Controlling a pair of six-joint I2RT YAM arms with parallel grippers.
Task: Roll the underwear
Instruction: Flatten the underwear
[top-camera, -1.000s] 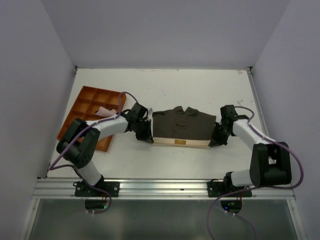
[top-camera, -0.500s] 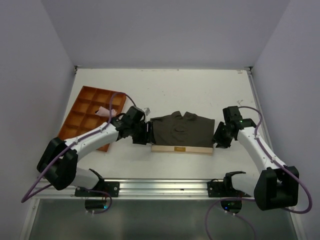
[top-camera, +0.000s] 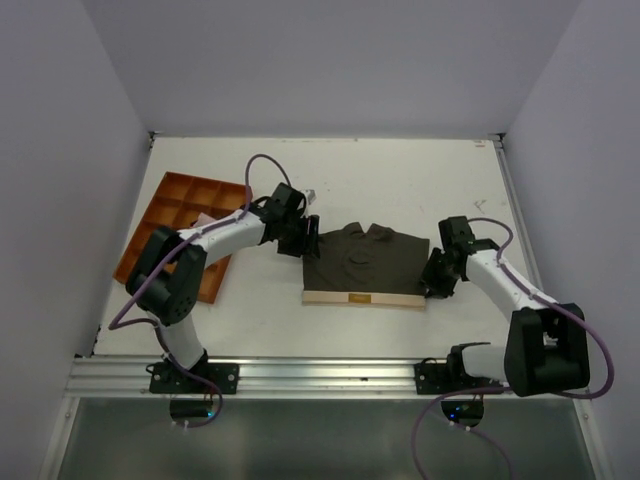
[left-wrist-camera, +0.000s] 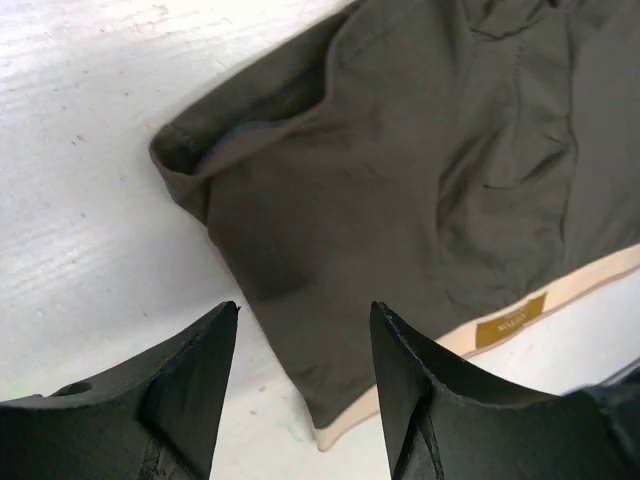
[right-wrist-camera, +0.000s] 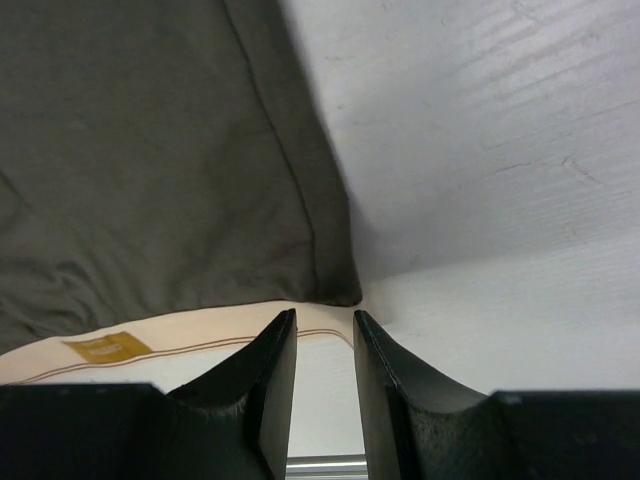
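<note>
Left gripper (left-wrist-camera: 305, 312) hovers released, its jaws wide apart and empty, just off the far-left leg corner of the underwear (top-camera: 365, 260). Right gripper (right-wrist-camera: 323, 318) sits at the near-right corner, its jaws a narrow slit apart with bare table (top-camera: 400, 180) showing through the slit. Nothing appears pinched.

The underwear lies flat on the table between the two arms. Its tan waistband (top-camera: 360, 298) faces the near edge, and the gold label (left-wrist-camera: 510, 322) is turned up.

Step in hand, as judged: taking hold of one edge to begin the roll.
- Bring both grippers to the same edge, because at present they sit at opposite corners.
- Pinch every layer at each corner, not the top ply alone.
- Turn both ends over together so the roll stays straight and tight. The soft cloth is likely to sag in the middle if the two ends run out of step.
- Mind the rucked fold at the far-left corner, and smooth it before rolling.

Count: one pair of underwear, one waistband label, two grippers, one orange compartment tray (top-camera: 165, 205) at the left, and one pale pink cloth (top-camera: 205, 220) lying in that tray.
</note>
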